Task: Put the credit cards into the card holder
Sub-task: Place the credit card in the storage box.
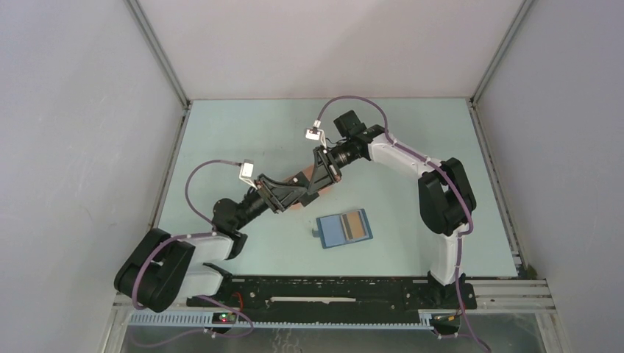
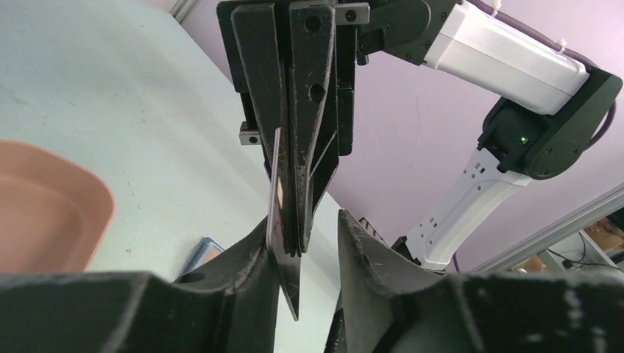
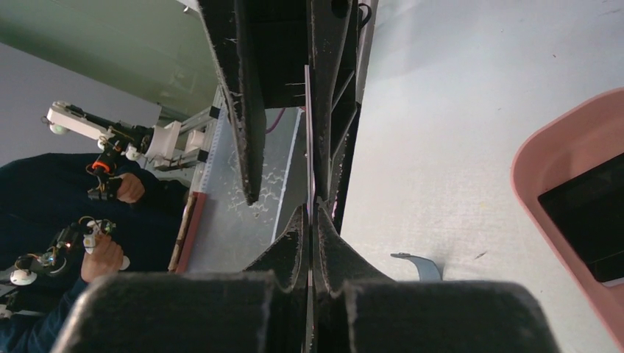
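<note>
Right fingers (image 3: 291, 254) opposite left fingers (image 3: 235, 95), card (image 2: 285, 272) between

Three credit cards: tan-orange card (image 1: 356, 224), black card (image 3: 585, 215), edge-on card (image 2: 285, 268). One card holder (image 1: 335, 232). One pink tray (image 3: 543, 158). Two arms: left arm (image 1: 176, 259), right arm (image 1: 443, 198).

A robot lab cell: white panel walls (image 1: 73, 110), aluminium frame posts (image 1: 160, 51), pale table (image 1: 243, 132).

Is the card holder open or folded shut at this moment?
Open. In the top view the card holder lies spread flat on the table, a tan-orange card on its right half; whether that card is tucked in, cannot tell.
</note>
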### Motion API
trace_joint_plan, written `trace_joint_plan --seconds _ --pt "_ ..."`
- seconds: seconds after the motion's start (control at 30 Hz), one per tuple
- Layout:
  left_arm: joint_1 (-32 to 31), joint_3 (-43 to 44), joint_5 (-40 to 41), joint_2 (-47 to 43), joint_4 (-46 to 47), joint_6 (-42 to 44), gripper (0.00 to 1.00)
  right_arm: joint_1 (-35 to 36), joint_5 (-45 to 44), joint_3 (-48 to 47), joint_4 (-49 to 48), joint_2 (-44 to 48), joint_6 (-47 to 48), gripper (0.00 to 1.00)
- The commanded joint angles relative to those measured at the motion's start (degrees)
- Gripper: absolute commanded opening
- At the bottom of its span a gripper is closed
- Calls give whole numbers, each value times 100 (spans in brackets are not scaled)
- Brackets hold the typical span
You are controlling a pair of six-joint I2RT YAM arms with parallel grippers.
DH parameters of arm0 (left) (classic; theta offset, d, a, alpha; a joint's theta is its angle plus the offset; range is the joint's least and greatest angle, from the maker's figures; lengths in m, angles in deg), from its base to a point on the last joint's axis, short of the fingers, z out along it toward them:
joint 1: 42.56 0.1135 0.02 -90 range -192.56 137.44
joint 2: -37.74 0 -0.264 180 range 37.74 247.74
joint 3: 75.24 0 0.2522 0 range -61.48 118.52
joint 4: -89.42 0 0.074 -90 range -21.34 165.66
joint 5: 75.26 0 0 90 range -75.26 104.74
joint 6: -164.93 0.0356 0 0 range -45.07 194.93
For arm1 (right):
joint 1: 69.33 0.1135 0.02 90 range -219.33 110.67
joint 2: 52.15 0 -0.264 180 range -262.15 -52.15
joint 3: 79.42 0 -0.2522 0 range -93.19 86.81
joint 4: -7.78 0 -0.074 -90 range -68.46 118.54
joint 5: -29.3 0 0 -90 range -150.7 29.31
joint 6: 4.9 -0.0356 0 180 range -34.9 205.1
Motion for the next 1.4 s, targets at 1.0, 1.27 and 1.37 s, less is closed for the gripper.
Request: trace_joint_plan --seconds 1.0,1.27,1.37 --pt "590 3456 233 1176 -7371 1232 0 -858 -2437 12 437 596 714 69" --pt "615 3877 130 1756 -8076 1432 0 -708 -2684 -107 -174 136 -60 70" --pt "614 3951 173 1958 -8068 1433 0 -593 -2724 -153 -637 -62 -598 69"
